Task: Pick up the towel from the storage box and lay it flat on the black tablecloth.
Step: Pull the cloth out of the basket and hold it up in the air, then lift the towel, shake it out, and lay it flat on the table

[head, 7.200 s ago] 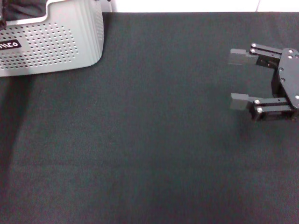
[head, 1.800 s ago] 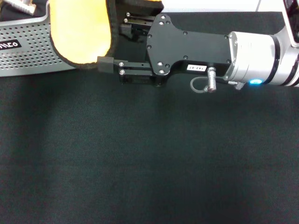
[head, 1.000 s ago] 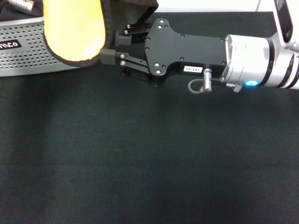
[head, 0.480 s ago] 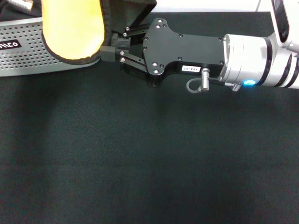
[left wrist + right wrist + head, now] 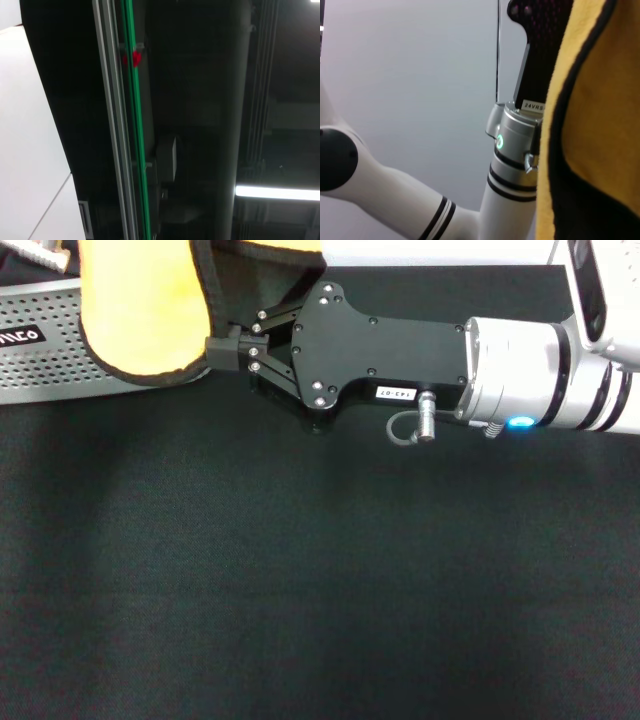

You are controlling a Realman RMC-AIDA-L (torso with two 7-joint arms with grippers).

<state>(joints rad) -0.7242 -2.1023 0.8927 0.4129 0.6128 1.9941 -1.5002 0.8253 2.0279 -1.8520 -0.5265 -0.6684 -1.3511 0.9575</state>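
Black tablecloth (image 5: 320, 600) filled the foreground. Hanging lengthwise before the storage box (image 5: 60, 350), the towel (image 5: 140, 305) lay to the robot's left of the right gripper (image 5: 222, 348), whose fingers were pinched on its edge. Only the right wrist view showed the left arm (image 5: 512, 150) close behind the towel; its fingers were hidden.

White letters "nico" on storage box (image 5: 60, 340) label, "24V" on arm sticker (image 5: 532, 106)
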